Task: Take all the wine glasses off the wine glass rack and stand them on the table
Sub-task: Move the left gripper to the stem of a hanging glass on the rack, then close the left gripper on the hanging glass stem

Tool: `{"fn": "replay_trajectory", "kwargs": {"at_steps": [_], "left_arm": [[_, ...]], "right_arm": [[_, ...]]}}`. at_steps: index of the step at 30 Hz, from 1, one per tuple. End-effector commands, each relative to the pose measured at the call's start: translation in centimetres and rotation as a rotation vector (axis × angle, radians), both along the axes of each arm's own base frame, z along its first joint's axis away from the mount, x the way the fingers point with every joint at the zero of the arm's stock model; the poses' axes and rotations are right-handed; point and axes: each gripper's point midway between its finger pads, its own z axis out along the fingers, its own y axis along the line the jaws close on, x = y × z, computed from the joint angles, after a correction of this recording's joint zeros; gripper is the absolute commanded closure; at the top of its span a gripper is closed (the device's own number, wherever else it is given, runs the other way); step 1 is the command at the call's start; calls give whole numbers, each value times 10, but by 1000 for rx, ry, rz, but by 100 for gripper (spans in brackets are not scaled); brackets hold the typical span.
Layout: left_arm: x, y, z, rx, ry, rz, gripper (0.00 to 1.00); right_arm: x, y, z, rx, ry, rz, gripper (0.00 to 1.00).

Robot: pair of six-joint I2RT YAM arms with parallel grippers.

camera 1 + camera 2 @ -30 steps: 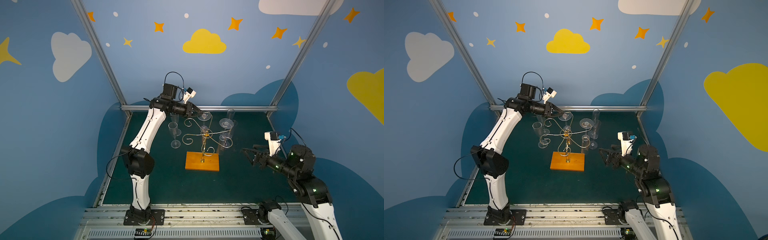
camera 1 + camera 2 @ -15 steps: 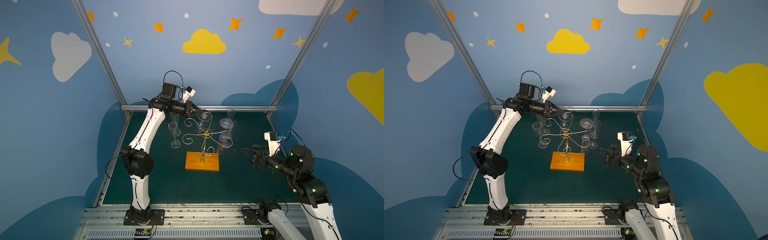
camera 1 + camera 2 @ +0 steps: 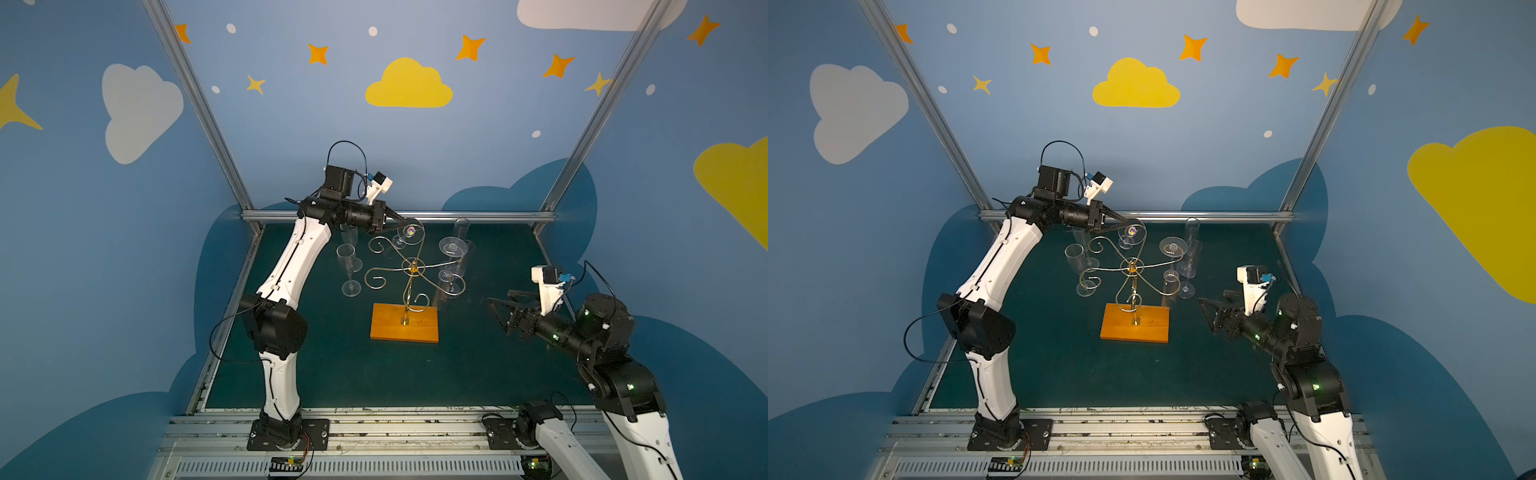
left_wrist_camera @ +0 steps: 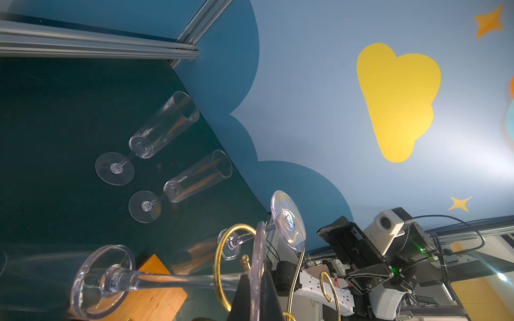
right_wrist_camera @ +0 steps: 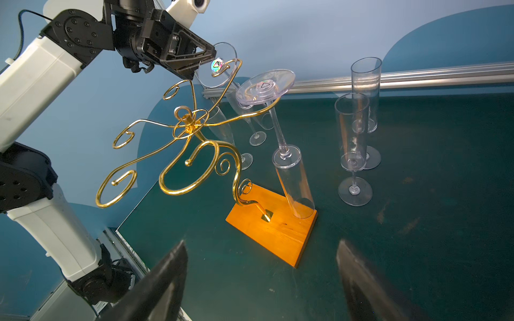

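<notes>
The green worktop (image 3: 332,374) carries the wine glass rack (image 3: 403,328) at its middle. One wine glass (image 5: 214,76) hangs upside down from a rear curl, and the left jaws pinch the rim of its foot. The right jaws stand wide and empty, apart from the rack.

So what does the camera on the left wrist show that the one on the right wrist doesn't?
Only the left wrist view shows the right arm with its white camera, and a yellow cloud. Only the right wrist view shows the white left arm and the full spread of the wine glass rack. Both show the left gripper shut on the foot of a hanging wine glass, a second hanging glass, the wooden base and two standing flutes.
</notes>
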Motion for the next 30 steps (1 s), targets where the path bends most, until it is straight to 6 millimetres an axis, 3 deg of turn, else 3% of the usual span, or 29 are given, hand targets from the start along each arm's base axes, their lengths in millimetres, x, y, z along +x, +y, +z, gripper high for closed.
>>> {"fn": "replay_trajectory", "kwargs": {"at_steps": [1,9,17,30], "left_arm": [[-2,0,17,-8,-32,31,97],[-2,-9,30,-18,-54,48,97],[8,-15,33,-27,-49,79,97],[1,-33,34,-53,-26,40,97]], "right_arm": [[-1,-2,0,0,-11,-11,17],[-2,-2,1,2,-12,-5,17],[-6,-3,2,0,-18,-10,17],[-8,-4,2,2,-20,-12,17]]}}
